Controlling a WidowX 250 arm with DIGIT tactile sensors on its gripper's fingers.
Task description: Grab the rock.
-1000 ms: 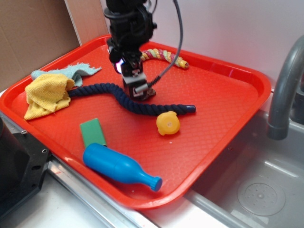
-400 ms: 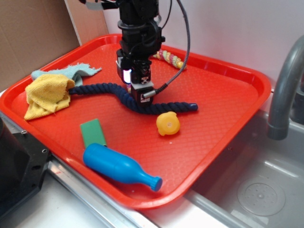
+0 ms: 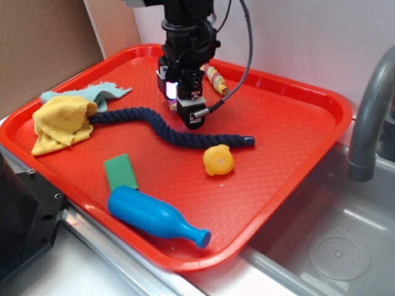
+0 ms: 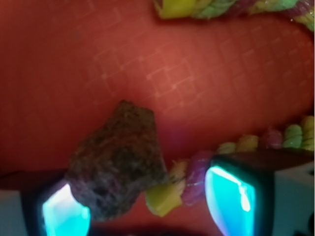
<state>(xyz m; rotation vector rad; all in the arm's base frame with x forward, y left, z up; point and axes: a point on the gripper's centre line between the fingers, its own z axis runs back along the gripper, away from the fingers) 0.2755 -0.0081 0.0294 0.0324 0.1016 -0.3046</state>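
In the wrist view the rock, a dark brown rough lump, lies on the red tray between my fingers, up against the glowing left pad. My gripper is open; a gap separates the rock from the right pad. The frayed end of a multicoloured rope also lies in that gap. In the exterior view my gripper points down near the tray's back, and the arm hides the rock.
A navy rope runs across the tray just in front of the gripper. A yellow round toy, green block, blue bottle and yellow cloth lie nearer. A multicoloured rope lies behind. A faucet stands right.
The arm has moved right and toward the tray's back, from over the navy rope to just beyond it, beside the multicoloured rope.
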